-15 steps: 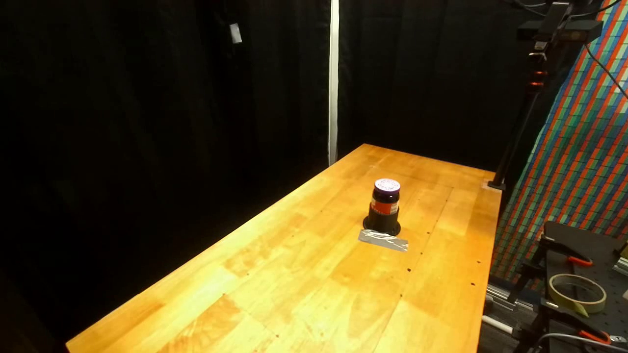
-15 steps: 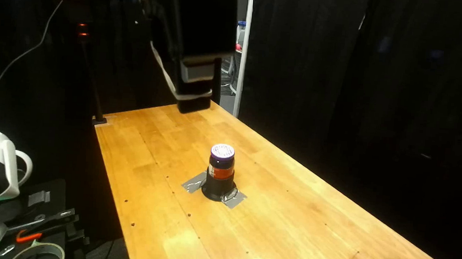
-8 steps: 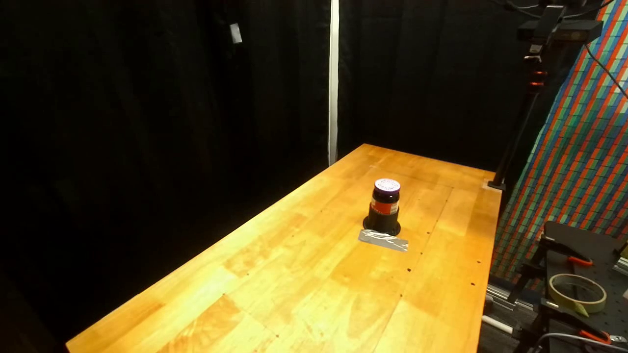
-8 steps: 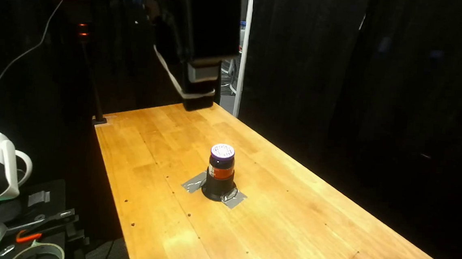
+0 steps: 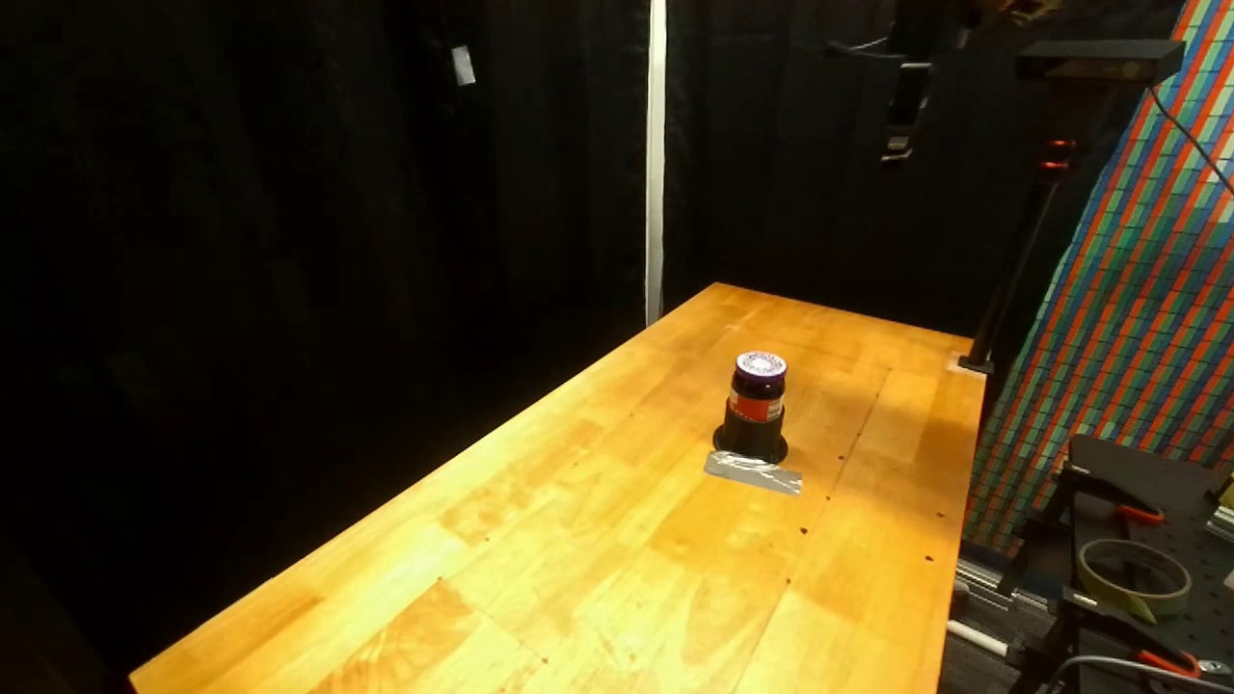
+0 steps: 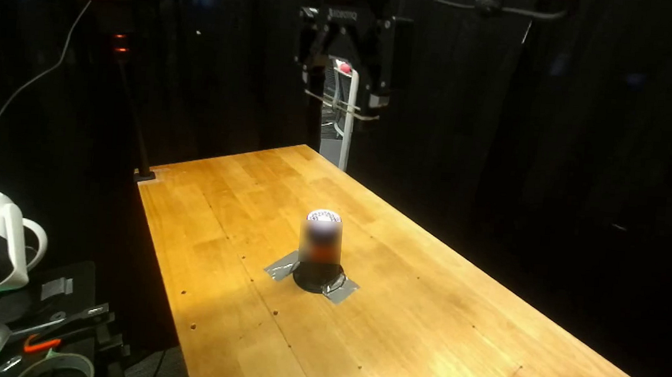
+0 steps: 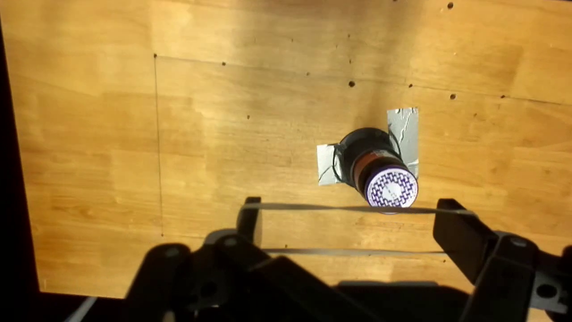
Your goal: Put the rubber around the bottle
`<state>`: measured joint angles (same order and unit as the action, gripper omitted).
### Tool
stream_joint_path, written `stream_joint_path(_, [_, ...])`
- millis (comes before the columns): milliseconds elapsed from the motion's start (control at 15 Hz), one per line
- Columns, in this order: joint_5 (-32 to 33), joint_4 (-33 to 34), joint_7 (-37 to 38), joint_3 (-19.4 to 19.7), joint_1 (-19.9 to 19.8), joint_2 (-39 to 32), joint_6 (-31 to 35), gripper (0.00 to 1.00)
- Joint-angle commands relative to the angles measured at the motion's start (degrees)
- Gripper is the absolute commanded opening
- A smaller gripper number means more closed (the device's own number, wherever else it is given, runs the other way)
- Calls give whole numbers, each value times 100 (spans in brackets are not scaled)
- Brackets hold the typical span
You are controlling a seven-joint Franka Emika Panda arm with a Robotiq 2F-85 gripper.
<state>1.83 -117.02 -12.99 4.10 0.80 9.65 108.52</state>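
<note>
The bottle is small and dark, with a red-orange band and a pale patterned cap. It stands upright on the wooden table in both exterior views (image 5: 758, 386) (image 6: 323, 216), partly blurred in one of them, and in the wrist view (image 7: 392, 190). My gripper (image 6: 342, 101) is open, high above the table and apart from the bottle. Its fingers show in the wrist view (image 7: 353, 217), and part of it shows in an exterior view (image 5: 898, 140). The pale rubber (image 7: 308, 206) is stretched round both fingertips as two strands. In the wrist view the outer strand crosses the cap's lower edge.
A black round-flanged base (image 6: 318, 279) surrounds the bottle's lower part. Grey tape (image 5: 754, 472) fixes it to the table (image 5: 578, 540). A camera stand (image 5: 1022, 251) rises at the table's far corner. A side bench holds a tape roll (image 5: 1136, 576) and clamps.
My gripper has moved left in an exterior view and turned, so both fingers and the stretched rubber now show face-on. Its shadow has come onto the table. The bottle has not moved.
</note>
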Motion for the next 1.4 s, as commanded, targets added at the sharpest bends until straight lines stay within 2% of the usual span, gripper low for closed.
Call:
stream_joint_path(0, [-37,985,197,-201,14,-1173,478,100])
stream_joint_path(267, [28,1365,461,-383,45,-1984,681,100])
stream_joint_path(467, [42,1480,651,-508,126,-2392,505,100])
stream_joint_path(800, [362,1562,1242,-629,430,-2812,660,100])
stream_joint_path(1333, [806,1583,2356,-584,846,-3438,896,100])
